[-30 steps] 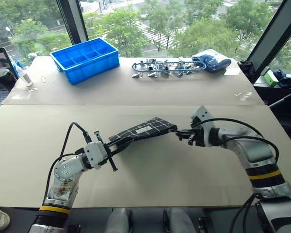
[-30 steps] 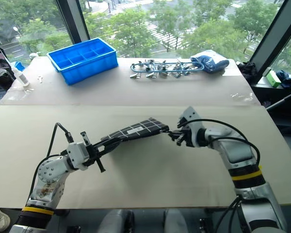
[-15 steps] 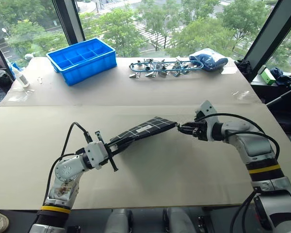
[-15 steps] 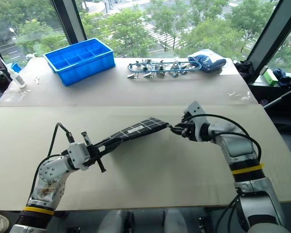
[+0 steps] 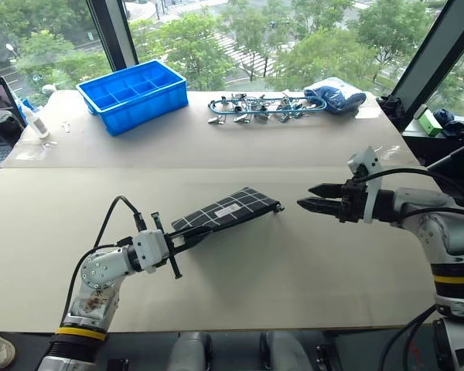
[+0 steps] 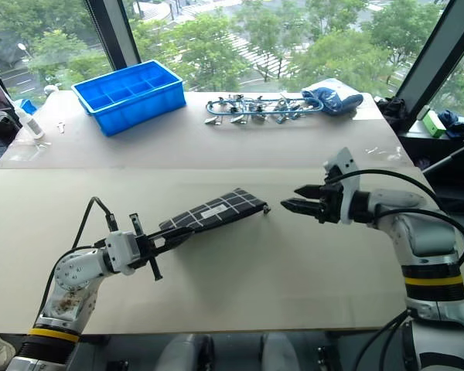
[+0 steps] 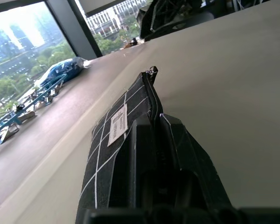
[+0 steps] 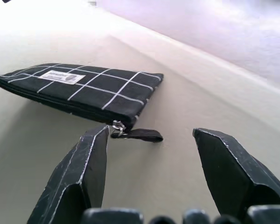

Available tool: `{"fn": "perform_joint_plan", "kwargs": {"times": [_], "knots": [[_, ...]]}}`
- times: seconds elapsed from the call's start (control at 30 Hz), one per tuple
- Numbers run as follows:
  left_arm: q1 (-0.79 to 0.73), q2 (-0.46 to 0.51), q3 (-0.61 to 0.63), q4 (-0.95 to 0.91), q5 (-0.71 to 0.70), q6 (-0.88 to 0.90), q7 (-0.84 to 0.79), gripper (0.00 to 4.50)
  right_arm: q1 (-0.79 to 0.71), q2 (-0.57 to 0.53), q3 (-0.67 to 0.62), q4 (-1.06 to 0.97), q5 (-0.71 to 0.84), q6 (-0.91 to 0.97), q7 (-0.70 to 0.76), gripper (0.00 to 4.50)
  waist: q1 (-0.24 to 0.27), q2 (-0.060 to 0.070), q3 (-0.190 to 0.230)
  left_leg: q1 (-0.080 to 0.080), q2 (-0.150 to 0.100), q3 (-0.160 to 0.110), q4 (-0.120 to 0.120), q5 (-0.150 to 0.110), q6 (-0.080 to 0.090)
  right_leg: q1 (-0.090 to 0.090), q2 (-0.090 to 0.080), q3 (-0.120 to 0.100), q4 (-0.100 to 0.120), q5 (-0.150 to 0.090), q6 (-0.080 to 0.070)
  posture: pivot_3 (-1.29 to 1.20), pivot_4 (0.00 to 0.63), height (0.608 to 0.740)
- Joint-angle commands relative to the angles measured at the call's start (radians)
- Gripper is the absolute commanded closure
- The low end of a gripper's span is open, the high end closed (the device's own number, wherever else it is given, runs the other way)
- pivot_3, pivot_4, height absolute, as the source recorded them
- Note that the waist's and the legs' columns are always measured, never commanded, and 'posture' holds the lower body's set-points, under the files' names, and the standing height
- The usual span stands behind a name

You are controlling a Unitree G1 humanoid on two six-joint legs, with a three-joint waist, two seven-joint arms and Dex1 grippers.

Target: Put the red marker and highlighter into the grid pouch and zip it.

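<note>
Plainly, from the left eye view, the grid pouch (image 5: 226,210) is seen held up over the middle of the bench (image 5: 240,286), its long axis running slantwise from the near left corner toward the far right one; its near-left end is clamped by the left pincer (image 5: 179,244), whose fingers are shut on the fabric; the right pincer (image 5: 309,197) is held above the bench just beyond the pouch's far-right end, apart from it, its fingers spread and nothing gripped.

From the right eye view the same line-up is shown; the zipper pull strap (image 6: 264,209) is seen at the pouch's far-right corner, between the pouch and the right pincer, so that arm is judged the nearer one for any further pull.

From the left wrist view the zip line is followed along the pouch's edge away from the shut fingers (image 7: 177,149); it looks closed, and neither marker nor highlighter can be made out.

From the right wrist view the strap is seen sticking out from the raised pouch just ahead of the parted fingers (image 8: 84,172).
</note>
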Motion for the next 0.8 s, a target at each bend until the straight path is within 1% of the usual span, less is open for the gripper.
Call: {"fn": "perform_joint_plan", "kwargs": {"times": [0.03,0.27,0.4,0.53,0.67,0.8], "knots": [[-0.051,0.041,0.038,0.087,-0.034,-0.070,-0.085,4.50,0.017,-0.019,-0.025,-0.023,-0.002,-0.038,0.013,1.29,0.000,0.000,0.000,0.000,0.000,0.001,0.000,0.000,0.000,0.000,0.000,0.000,0.000,0.000,0.000,0.00,0.150,0.740],[-0.147,0.069,0.032,0.283,-0.021,-0.201,-0.228,4.50,0.058,-0.005,-0.008,-0.074,-0.006,-0.037,0.000,1.29,0.002,0.000,0.000,-0.001,-0.001,0.001,0.000,0.000,0.000,0.000,-0.001,0.000,0.000,0.000,0.000,0.00,0.150,0.740],[-0.209,0.069,0.025,0.357,-0.050,-0.249,-0.319,4.50,0.067,0.004,-0.003,-0.088,-0.004,-0.032,-0.005,1.29,0.002,0.000,0.000,-0.001,-0.001,0.001,0.001,0.000,0.000,0.000,-0.001,-0.001,0.000,0.000,0.000,0.00,0.150,0.740],[-0.236,0.054,-0.006,0.344,-0.085,-0.284,-0.418,4.50,0.069,0.014,0.008,-0.087,-0.010,-0.037,-0.017,1.29,0.002,0.000,0.000,-0.001,-0.001,0.001,0.001,0.000,0.000,0.000,-0.001,-0.001,0.000,0.000,0.000,0.00,0.150,0.740],[-0.246,0.038,-0.038,0.282,-0.128,-0.293,-0.490,4.50,0.079,0.018,0.008,-0.100,-0.008,-0.034,-0.025,1.29,0.002,0.000,0.000,-0.001,-0.001,0.001,0.001,0.000,0.000,0.000,-0.001,0.000,0.000,0.000,0.000,0.00,0.150,0.740],[-0.254,0.017,-0.066,0.231,-0.151,-0.290,-0.525,4.50,0.081,0.013,0.000,-0.100,-0.007,-0.034,-0.029,1.29,0.005,0.000,0.000,-0.001,-0.001,0.001,0.001,0.000,0.000,0.000,-0.001,0.000,0.000,0.000,0.001,0.00,0.150,0.740]]}}
